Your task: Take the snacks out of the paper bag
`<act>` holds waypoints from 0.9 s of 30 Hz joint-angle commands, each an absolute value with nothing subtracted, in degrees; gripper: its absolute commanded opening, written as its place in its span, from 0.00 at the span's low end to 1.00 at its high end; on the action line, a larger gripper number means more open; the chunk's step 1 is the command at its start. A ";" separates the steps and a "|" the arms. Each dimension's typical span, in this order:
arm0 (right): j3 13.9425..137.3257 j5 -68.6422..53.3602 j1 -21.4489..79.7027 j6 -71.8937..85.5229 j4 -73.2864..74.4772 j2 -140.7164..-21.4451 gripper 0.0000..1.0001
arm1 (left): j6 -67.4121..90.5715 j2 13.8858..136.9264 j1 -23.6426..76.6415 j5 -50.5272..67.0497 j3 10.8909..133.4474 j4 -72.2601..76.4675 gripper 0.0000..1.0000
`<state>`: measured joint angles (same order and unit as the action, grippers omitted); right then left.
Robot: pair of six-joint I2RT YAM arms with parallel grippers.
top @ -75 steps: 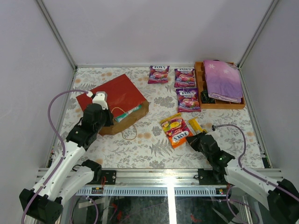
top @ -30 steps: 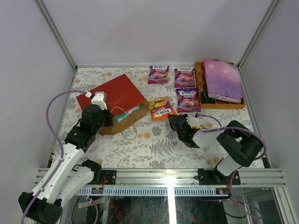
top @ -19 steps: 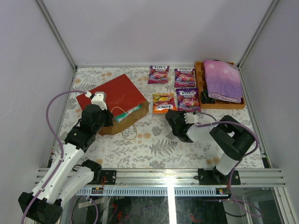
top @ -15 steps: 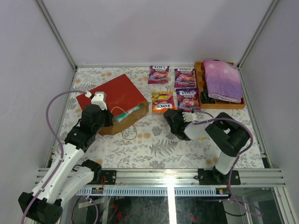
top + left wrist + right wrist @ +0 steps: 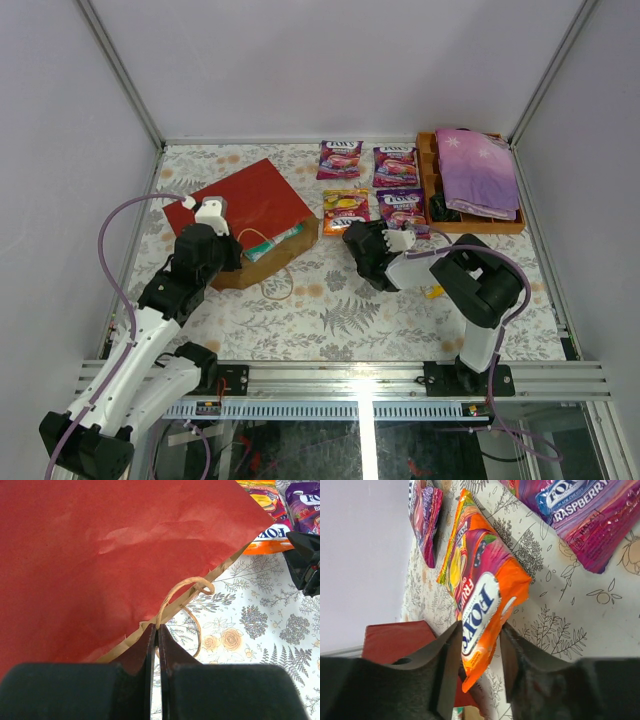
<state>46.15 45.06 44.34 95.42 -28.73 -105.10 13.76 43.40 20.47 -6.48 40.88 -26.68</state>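
Observation:
The red paper bag (image 5: 250,200) lies on its side at the left, mouth facing right, with a green-and-white packet (image 5: 272,241) showing inside. My left gripper (image 5: 156,627) is shut on the bag's beige cord handle (image 5: 185,587) at the mouth edge (image 5: 237,258). My right gripper (image 5: 480,627) stands open around the near end of an orange snack pouch (image 5: 480,590), which lies on the table (image 5: 345,205) with a gap beside one finger. Three purple pouches (image 5: 340,158) (image 5: 395,165) (image 5: 405,207) lie nearby. A yellow bar (image 5: 432,292) peeks from under the right arm.
A brown wooden tray (image 5: 470,226) holding a folded purple cloth (image 5: 478,170) stands at the back right. The bag's second cord loop (image 5: 277,290) lies on the flowered tablecloth. Grey walls close in the table on three sides.
My right gripper carried the orange pouch away from me and leftwards, set it beside the purple pouches, and opened its jaws. The left gripper and the bag stayed put.

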 commanded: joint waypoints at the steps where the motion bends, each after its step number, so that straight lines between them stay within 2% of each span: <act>1: 48.11 48.60 43.89 90.95 -30.62 -104.24 0.63 | 13.91 43.72 20.13 -8.72 41.37 -25.22 0.00; 3: 49.16 47.84 43.93 89.54 -27.91 -103.26 0.93 | 13.51 44.62 20.09 -11.14 42.07 -25.35 0.00; 4: 50.28 47.33 43.90 87.83 -25.87 -102.73 0.99 | 13.31 44.99 20.11 -13.69 42.47 -25.44 0.00; 11: 51.60 43.65 44.61 76.27 -21.75 -95.88 0.99 | 13.10 44.34 20.04 -23.77 45.99 -27.38 0.00; 18: 44.90 33.68 45.92 63.88 -23.36 -84.92 1.00 | 13.65 45.72 20.05 -25.82 53.35 -26.98 0.00; 23: 42.17 31.41 51.67 53.81 -22.61 -79.46 0.99 | 12.52 49.34 20.13 -26.12 59.18 -27.01 0.00; 27: 37.83 36.03 58.85 47.47 -26.76 -77.03 0.97 | 10.73 50.21 20.14 -26.61 61.60 -27.04 0.00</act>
